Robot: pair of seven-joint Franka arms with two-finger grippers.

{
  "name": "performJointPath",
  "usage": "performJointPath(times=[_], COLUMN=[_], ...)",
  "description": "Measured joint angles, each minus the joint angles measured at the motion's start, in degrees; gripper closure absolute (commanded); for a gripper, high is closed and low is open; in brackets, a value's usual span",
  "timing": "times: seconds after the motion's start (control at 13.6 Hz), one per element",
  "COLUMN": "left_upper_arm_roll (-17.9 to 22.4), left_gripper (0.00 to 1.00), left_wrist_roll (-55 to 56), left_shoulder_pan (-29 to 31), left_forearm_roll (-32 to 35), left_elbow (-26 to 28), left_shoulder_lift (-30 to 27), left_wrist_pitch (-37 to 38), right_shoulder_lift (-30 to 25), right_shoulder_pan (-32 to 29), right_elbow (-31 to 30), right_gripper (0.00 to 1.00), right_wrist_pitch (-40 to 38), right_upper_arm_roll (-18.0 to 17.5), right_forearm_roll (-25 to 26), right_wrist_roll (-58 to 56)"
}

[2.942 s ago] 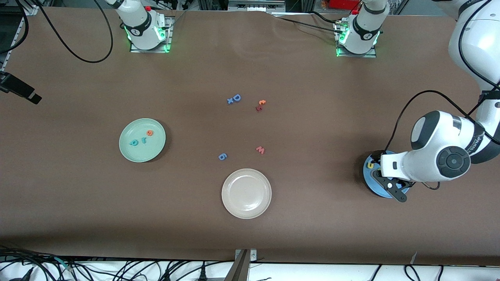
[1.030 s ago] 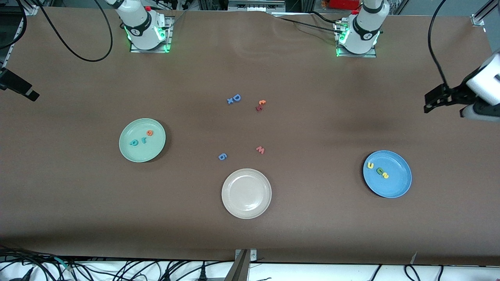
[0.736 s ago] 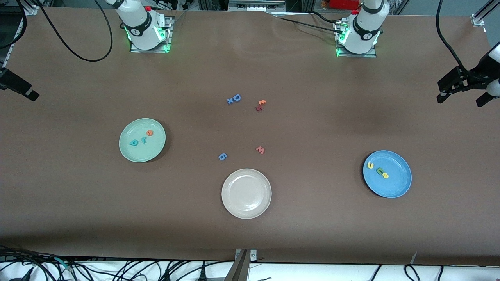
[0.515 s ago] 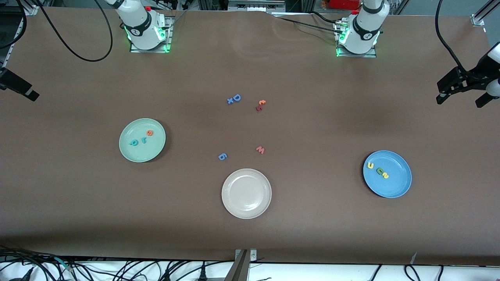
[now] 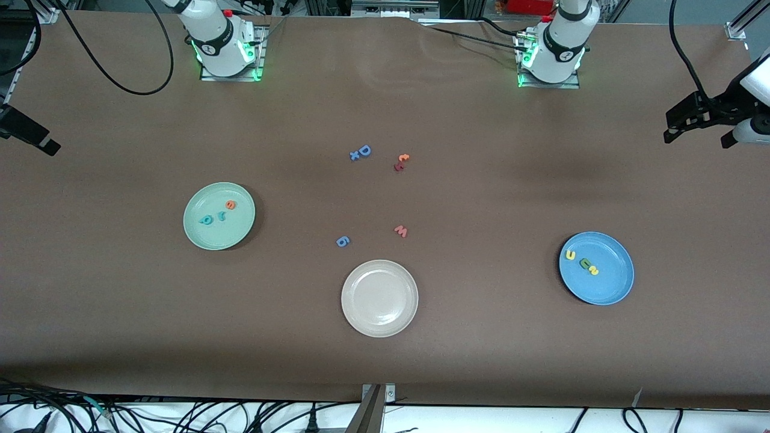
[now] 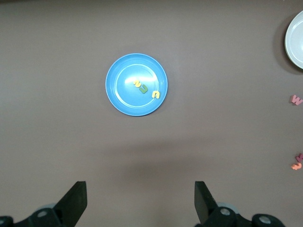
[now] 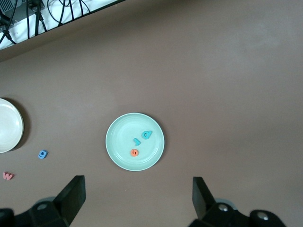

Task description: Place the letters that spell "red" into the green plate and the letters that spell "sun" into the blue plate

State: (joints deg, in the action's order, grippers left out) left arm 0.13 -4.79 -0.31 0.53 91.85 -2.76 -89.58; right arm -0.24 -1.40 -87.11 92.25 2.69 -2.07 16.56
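Observation:
The green plate [image 5: 236, 230] holds the letters of "red": an orange e [image 5: 230, 205], a teal r [image 5: 221, 215] and a teal d [image 5: 207, 219]. In the blue plate [image 5: 612, 284] lie the letters of "sun": a yellow u [image 5: 570, 255], a green arch [image 5: 585, 263] and a yellow s [image 5: 593, 270]. My left gripper [image 5: 699, 137] hangs open and empty, high over the left arm's end of the table. My right gripper [image 7: 138, 184] is open and empty, high above bare table beside the green plate [image 7: 119, 142].
A cream-white plate [image 5: 379, 325] sits nearest the front camera, mid-table. Loose letters lie between the plates: a blue g [image 5: 342, 241], a pink w [image 5: 401, 231], a blue D [image 5: 364, 150] with a small x, and an orange t [image 5: 403, 158].
The left gripper has lifted off the blue plate and swung up toward the left arm's end of the table, leaving three letters in the plate. The right arm and green plate are unchanged.

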Motion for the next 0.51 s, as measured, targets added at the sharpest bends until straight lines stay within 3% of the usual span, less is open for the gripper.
performJointPath(times=[0.51], left_upper_arm_roll=[0.04], left_gripper=[0.0], left_wrist_roll=[0.0], left_shoulder_pan=[0.02], left_forearm_roll=[-0.58], left_elbow=[-0.35], left_shoulder_lift=[0.26], left_wrist_pitch=[0.75], right_shoulder_lift=[0.0], right_shoulder_pan=[0.0], right_elbow=[0.0], right_gripper=[0.0], right_wrist_pitch=[0.0], right_upper_arm_roll=[-0.06], right_forearm_roll=[0.0], right_wrist_roll=[0.0])
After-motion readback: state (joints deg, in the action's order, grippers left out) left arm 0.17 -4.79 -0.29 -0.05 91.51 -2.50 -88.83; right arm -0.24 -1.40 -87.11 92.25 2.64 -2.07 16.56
